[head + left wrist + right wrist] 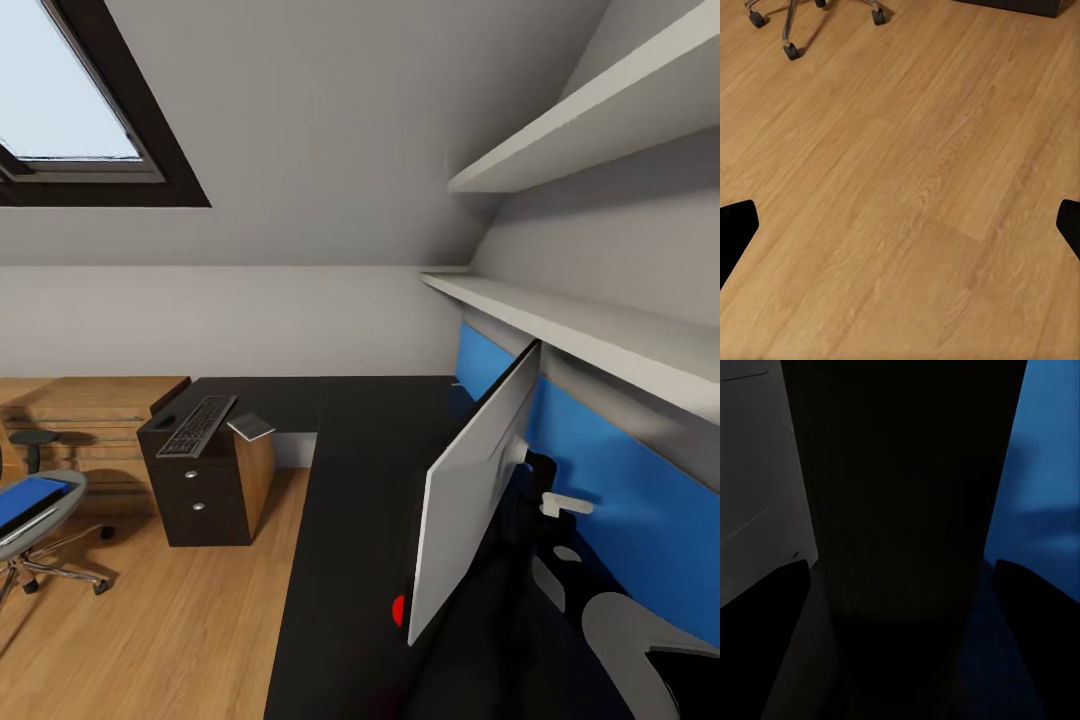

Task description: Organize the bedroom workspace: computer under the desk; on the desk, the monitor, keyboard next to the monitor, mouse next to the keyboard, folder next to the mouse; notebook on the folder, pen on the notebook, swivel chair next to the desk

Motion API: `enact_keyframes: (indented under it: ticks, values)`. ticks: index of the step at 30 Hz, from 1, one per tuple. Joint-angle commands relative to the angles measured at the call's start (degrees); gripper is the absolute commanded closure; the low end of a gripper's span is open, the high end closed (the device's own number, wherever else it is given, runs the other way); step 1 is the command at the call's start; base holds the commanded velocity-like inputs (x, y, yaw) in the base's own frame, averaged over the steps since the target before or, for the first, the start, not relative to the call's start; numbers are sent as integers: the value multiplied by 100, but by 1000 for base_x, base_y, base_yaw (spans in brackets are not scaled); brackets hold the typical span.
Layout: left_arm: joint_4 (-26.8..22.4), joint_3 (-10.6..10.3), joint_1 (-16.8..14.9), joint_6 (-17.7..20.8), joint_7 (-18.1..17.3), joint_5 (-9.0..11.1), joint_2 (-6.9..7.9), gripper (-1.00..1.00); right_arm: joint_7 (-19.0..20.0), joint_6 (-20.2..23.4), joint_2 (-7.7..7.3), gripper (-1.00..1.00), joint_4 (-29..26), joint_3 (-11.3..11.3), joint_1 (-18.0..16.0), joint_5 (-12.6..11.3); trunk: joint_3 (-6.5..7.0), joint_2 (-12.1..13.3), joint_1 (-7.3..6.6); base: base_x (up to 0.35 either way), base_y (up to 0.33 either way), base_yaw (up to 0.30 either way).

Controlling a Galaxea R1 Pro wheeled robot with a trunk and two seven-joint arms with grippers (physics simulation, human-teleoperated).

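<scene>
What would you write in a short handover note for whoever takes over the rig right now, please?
Left gripper: open, empty, hanging over the wood floor.
Right gripper: fingers apart, a wide dark object visibly between them; it sits behind the monitor.
Done: monitor stands on the desk.
Keyboard and notebook lie at the desk's far end, over the drawer unit.
Folder lies on the swivel chair, away from the desk.
Left: keyboard, mouse, folder, notebook, pen, chair.
</scene>
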Motion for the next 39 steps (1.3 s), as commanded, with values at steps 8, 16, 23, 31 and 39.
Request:
enact_keyframes:
  ticks: [8, 16, 23, 31, 39]
  values:
    - [3, 47, -6, 30, 21, -45, 2, -100, 14, -47, -5, 100, 323, -56, -2, -117, -8, -4, 1, 0, 0, 0]
    - [8, 51, -2, 379, 4, -45, 0, -100, 14, -47, -14, 100, 317, -56, -2, -110, -8, -4, 1, 90, 0, 0]
    - [6, 52, -1, 381, 4, -45, 0, -100, 11, -47, -6, 100, 323, -56, -2, -108, -8, -4, 1, 4, -104, 0]
    - [9, 53, -2, 379, 8, -45, 0, -100, 12, -47, -11, 100, 323, -56, -2, -110, -8, -4, 1, 0, -6, 0]
    - [9, 54, -2, 373, 12, -45, 0, -100, -6, -48, -13, -100, 323, -56, -2, -115, -8, -4, 1, 0, 0, 0]
